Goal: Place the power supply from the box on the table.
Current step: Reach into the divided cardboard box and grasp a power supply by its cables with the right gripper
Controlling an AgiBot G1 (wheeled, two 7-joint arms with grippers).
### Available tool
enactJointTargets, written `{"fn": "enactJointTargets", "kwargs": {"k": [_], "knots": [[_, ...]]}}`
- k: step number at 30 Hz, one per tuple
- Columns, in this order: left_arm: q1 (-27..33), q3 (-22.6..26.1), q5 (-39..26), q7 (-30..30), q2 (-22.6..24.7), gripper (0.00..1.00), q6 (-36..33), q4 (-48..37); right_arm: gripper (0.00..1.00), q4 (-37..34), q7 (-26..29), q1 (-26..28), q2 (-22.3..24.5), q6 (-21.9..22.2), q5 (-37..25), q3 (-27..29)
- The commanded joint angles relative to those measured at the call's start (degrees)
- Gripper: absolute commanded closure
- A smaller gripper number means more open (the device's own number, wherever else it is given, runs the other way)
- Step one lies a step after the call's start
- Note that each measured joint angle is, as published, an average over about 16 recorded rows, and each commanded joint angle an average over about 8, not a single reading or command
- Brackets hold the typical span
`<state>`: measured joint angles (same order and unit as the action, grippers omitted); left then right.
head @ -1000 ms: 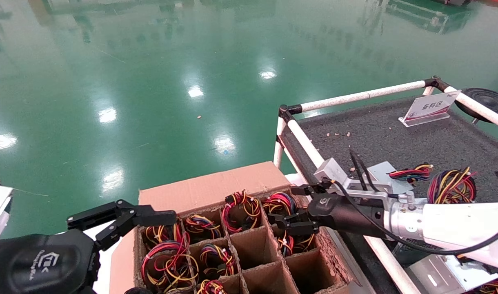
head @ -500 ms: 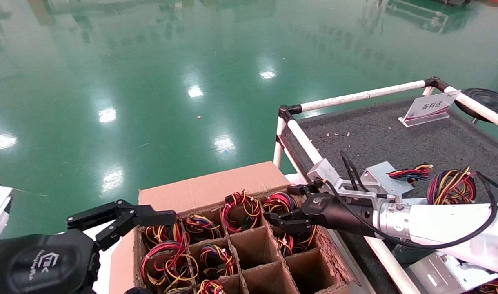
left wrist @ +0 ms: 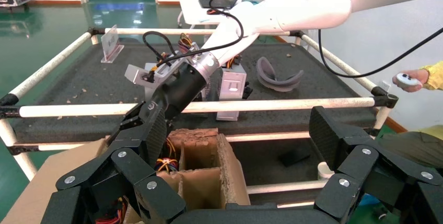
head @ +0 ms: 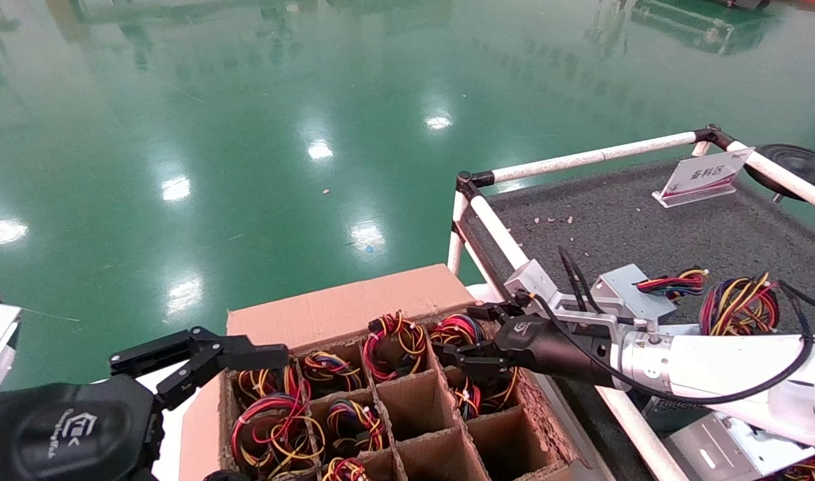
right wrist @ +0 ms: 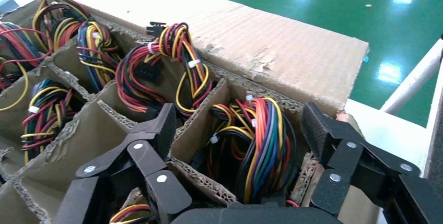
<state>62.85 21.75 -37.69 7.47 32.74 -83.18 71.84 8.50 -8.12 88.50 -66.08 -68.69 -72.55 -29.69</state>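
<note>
Fingers (right wrist: 156, 130) of the right gripper (right wrist: 237, 130) spread, empty, astride the power supply's (right wrist: 258, 140) looped multicoloured wires in the box (right wrist: 282, 51).

Wire-topped power supply (right wrist: 251, 145) upright in box (head: 354, 304) corner cell

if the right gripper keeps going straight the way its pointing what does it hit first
Most likely the wire bundle of the power supply in the box's far corner cell. The right gripper is open, its fingers straddling that cell. Depth is unclear, so a finger might catch a cardboard divider first.
</note>
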Motion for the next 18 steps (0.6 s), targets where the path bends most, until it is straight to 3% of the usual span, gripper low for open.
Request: {"fn": "enactJointTargets", "kwargs": {"k": [1, 18], "knots": [[0.00, 0.00, 0.00, 0.00, 0.00, 0.00, 0.00, 0.00, 1.00, -0.59, -0.38, 0.11, -0.18, 0.29, 0.00, 0.02], [0.00, 0.00, 0.00, 0.00, 0.00, 0.00, 0.00, 0.00, 1.00, -3.61, -1.46, 0.45, -1.29, -0.91, 0.19, 0.09]]}}
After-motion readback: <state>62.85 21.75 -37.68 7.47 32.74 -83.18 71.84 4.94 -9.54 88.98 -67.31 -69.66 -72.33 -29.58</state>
